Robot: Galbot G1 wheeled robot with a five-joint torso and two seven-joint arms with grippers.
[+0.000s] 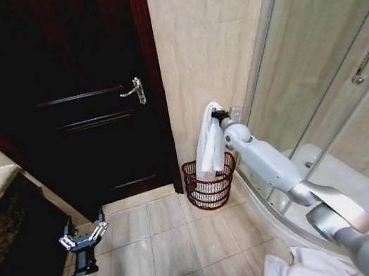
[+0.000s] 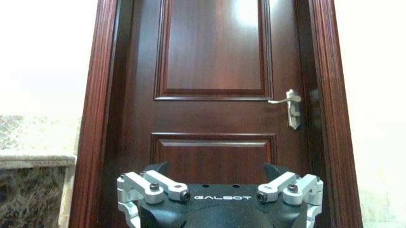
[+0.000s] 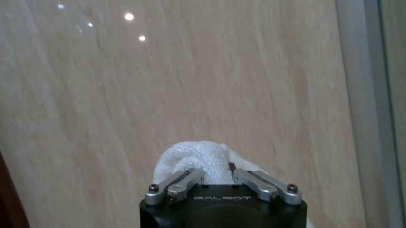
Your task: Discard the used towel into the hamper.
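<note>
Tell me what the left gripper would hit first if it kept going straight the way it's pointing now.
Most likely the dark wooden door. The left gripper, fingers open and empty, faces its lower panel squarely, with nothing visible between them. How far off the door stands is unclear.

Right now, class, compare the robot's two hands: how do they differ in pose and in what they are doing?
The right hand is raised by the tiled wall, above the hamper; the left hand is held only slightly lower, facing the dark door. The right hand is shut on the white towel, which hangs down into the hamper; the left hand is open and holds nothing. Both are the same metal-fingered make.
</note>
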